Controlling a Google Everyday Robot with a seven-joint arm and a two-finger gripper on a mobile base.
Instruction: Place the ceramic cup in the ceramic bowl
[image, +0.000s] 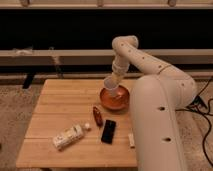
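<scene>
The white ceramic cup (110, 86) is held tilted in my gripper (115, 80), right over the left part of the orange-red ceramic bowl (120, 101). The bowl sits on the wooden table (60, 110) near its far right edge. The cup's lower end is at or just inside the bowl's rim; I cannot tell whether it touches. My white arm (150, 65) reaches in from the right and hides part of the bowl's right side.
On the table in front of the bowl lie a small red-brown bottle (97, 116), a black phone-like slab (108, 131), a white rectangular bottle (68, 137) and a small pale block (131, 140). A dark window and a ledge run behind the table.
</scene>
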